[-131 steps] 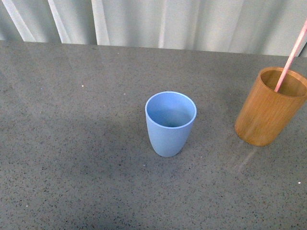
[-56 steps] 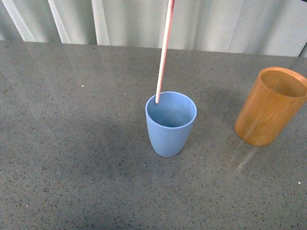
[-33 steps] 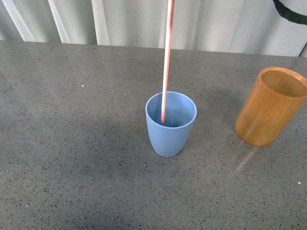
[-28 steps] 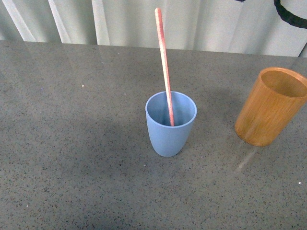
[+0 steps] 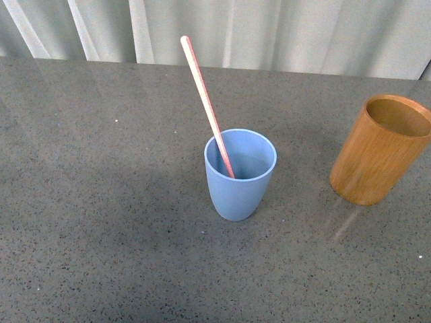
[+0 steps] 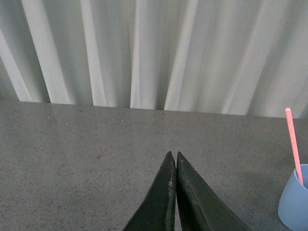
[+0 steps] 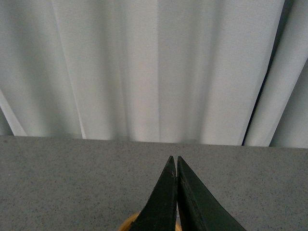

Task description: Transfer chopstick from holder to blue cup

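Note:
The pinkish-red chopstick (image 5: 205, 101) stands in the light-blue cup (image 5: 239, 188) at the table's middle, leaning up and to the left over the rim. It is free of any gripper. The orange-brown holder (image 5: 374, 158) stands at the right, with no stick showing in it. Neither gripper shows in the front view. My left gripper (image 6: 173, 155) is shut and empty above the table; the cup (image 6: 294, 202) and the stick (image 6: 292, 142) show at the edge of its view. My right gripper (image 7: 173, 159) is shut and empty, with the holder's rim (image 7: 126, 224) just below it.
The grey speckled table (image 5: 101, 222) stretches all round the cup and the holder. White curtains (image 5: 269, 30) hang along the table's far edge.
The stick was carried from the holder to the cup, lowered in and let go. Since half a second ago it has tipped further to the left. The right arm has left the front view.

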Action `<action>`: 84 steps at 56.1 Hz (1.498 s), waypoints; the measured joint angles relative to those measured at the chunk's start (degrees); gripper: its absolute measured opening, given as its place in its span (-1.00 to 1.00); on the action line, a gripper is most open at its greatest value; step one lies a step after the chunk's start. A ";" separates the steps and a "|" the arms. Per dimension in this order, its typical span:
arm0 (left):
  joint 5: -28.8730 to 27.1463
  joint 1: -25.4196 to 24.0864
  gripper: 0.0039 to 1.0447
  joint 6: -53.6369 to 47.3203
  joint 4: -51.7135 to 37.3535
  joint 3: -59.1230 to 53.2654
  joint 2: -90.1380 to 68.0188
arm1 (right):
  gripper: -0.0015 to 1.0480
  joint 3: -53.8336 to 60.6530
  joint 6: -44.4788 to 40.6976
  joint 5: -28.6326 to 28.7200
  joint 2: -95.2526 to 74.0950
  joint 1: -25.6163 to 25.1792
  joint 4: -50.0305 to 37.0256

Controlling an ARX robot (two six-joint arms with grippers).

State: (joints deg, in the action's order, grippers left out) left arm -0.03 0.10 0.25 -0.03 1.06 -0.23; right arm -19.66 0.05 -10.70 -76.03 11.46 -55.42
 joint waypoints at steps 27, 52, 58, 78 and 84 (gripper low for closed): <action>0.02 0.00 -0.94 0.00 0.00 0.00 0.00 | -0.98 12.85 -0.04 5.73 18.64 -6.10 5.57; -0.07 0.00 -0.94 0.00 0.00 0.00 0.02 | -0.98 18.12 -0.04 10.71 34.91 -11.32 15.80; -0.09 0.00 -0.94 0.02 0.00 0.00 0.02 | -0.98 18.23 -0.04 10.78 39.54 -11.32 19.82; -0.07 0.00 -0.94 0.00 0.00 0.00 0.02 | -0.98 18.34 -0.04 10.75 51.39 -11.32 30.86; -0.07 0.00 -0.94 0.00 0.00 0.00 0.02 | -0.98 18.34 -0.04 10.75 54.14 -11.32 33.44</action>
State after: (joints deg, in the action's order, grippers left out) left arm -0.10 0.10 0.25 -0.03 1.06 -0.21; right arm -1.32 0.01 0.05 -21.89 0.14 -21.98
